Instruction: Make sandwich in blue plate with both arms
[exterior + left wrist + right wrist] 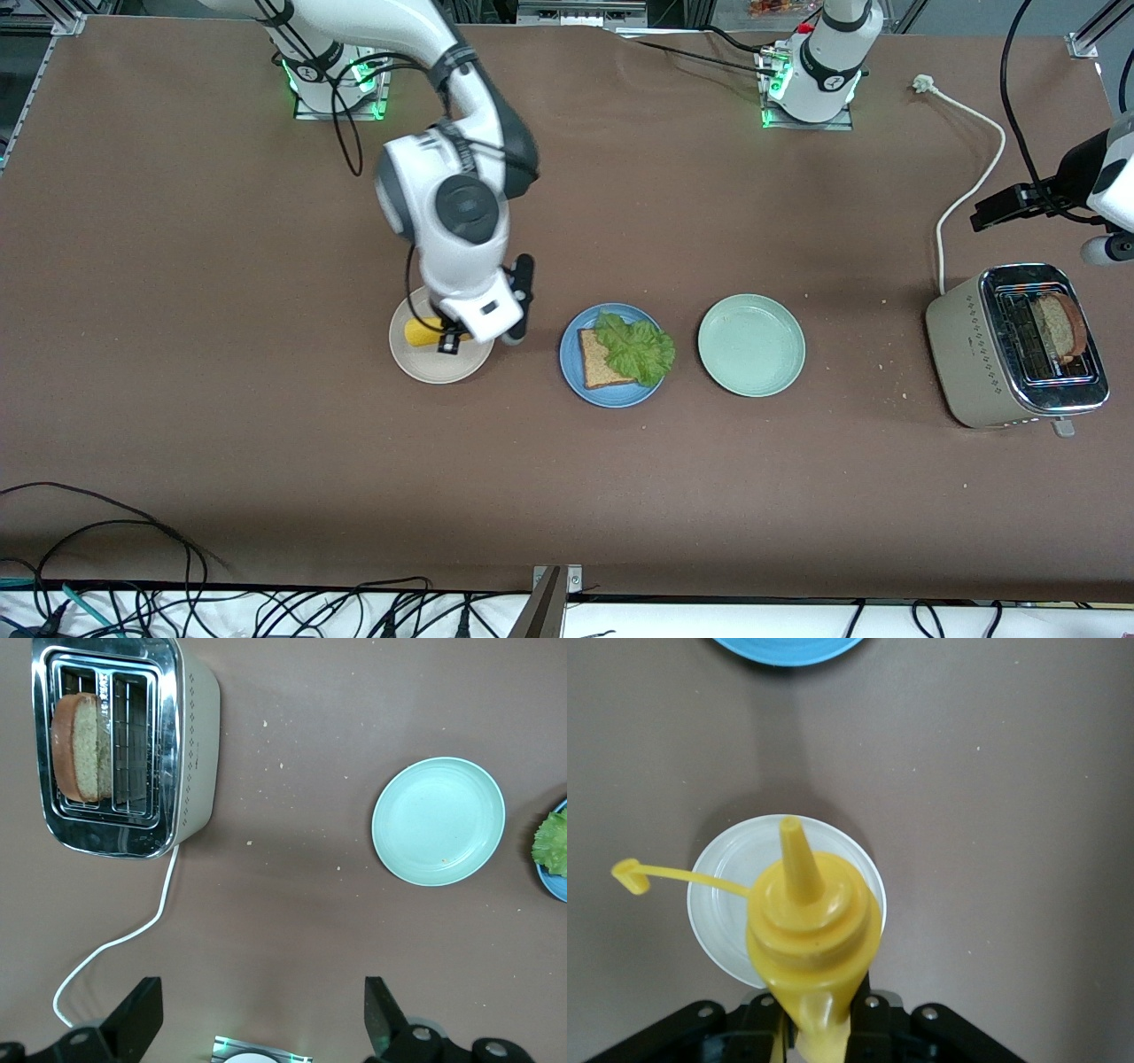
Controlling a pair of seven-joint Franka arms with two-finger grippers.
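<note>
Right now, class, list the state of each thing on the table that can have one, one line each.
Round sky-blue plate: holds one bread slice topped with lettuce.
Pale green plate: bare.
Beige toaster: one slice in a slot.
Yellow squeeze bottle: cap off its nozzle, gripped.
Right gripper: shut on bottle, over beige plate.
Left gripper: open, waiting.

Right gripper (pixel 817 1028) clamped on yellow squeeze bottle (pixel 813 930), nozzle uncapped, cap (pixel 629 875) dangling on tether. Beige plate (pixel 726 904) beneath; bottle prob. lifted off it. Blue plate (pixel 788 649) rim nearby.
</note>
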